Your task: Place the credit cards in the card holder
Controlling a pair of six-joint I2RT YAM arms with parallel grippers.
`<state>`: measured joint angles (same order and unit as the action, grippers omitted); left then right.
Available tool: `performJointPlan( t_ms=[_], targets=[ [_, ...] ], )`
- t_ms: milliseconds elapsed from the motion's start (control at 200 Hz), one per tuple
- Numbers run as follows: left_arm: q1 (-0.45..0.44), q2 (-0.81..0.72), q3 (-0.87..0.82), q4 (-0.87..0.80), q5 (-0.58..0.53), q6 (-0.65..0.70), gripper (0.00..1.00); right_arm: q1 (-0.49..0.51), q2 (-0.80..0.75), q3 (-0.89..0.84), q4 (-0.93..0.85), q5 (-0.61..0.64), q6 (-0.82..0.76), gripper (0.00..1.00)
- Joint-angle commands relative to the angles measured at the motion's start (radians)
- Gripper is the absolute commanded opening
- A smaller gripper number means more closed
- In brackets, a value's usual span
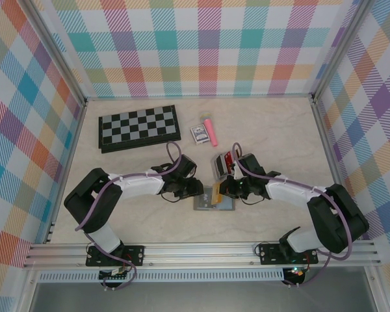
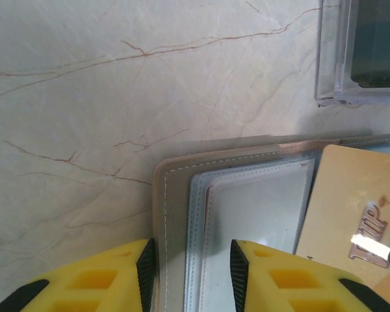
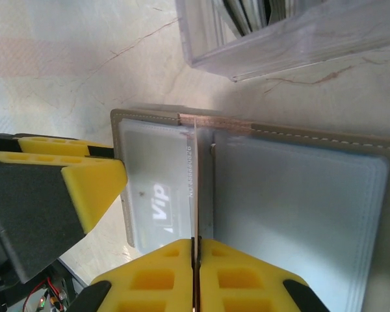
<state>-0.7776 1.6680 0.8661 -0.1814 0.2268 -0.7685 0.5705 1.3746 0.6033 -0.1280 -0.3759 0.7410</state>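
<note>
Fingers point(image 3: 169, 260) of the right gripper point(image 3: 195, 250) are clenched on a tan credit card point(image 2: 351, 201), held on edge over the card holder point(image 3: 299, 214), seemingly at the mouth of a clear pocket by its middle fold. The left gripper point(image 2: 192, 266) has its fingers spread, straddling the holder's outer stitched edge; I cannot tell whether they press on it. The holder lies open and flat on the table point(image 2: 84, 130).

Insertion looks to be the step in hand. Next, the card likely needs tilting flatter and sliding under the pocket lip while the holder is steadied.

Just beyond the holder stands a clear slotted rack point(image 3: 279, 39) with more cards point(image 3: 247, 13). Farther beyond are a small card box point(image 1: 198, 134), a pink item point(image 1: 210, 131) and a chessboard point(image 1: 140, 128).
</note>
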Motion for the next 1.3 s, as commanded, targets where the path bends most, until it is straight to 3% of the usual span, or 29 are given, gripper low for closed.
performJointPlan(
  t_ms=[0, 200, 825, 1295],
  targets=[
    [-0.016, 0.006, -0.014, -0.020, 0.007, 0.008, 0.35, 0.005, -0.023, -0.013, -0.017, -0.001, -0.029, 0.09],
    [-0.015, 0.016, -0.014, -0.020, 0.016, 0.012, 0.34, 0.006, 0.027, -0.025, 0.062, -0.038, -0.005, 0.09],
    [-0.016, 0.025, -0.018, -0.018, 0.019, 0.007, 0.30, 0.013, -0.001, -0.024, -0.022, 0.015, -0.059, 0.08],
    [-0.017, 0.032, -0.022, -0.009, 0.025, 0.000, 0.30, 0.016, 0.086, -0.055, 0.088, -0.077, -0.028, 0.08]
  ],
)
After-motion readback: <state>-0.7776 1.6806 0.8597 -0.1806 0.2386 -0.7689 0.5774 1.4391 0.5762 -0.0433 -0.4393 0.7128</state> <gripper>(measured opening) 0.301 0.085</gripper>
